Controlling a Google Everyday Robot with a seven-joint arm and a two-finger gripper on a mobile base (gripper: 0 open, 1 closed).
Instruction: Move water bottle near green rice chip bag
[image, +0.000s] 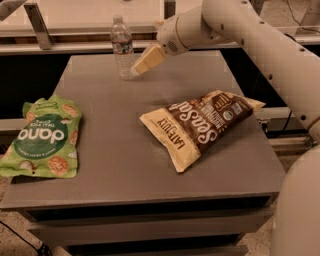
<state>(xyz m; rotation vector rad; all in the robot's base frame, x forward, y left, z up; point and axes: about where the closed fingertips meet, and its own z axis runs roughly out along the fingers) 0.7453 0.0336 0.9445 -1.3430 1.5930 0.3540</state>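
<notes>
The water bottle (122, 47), clear and ribbed with a white cap, stands upright near the far edge of the grey table (115, 165), left of centre. The green rice chip bag (44, 136) lies flat at the table's left edge, well in front of the bottle. My gripper (138, 66), with cream-coloured fingers, hangs from the white arm (240, 30) that reaches in from the right. Its tips appear right beside the bottle's lower right side, well above the table.
A cream-and-brown chip bag (200, 123) lies flat on the right half of the table. A metal rail and a pale counter (75, 20) run behind the table's far edge. The arm's lower link fills the right edge of the view.
</notes>
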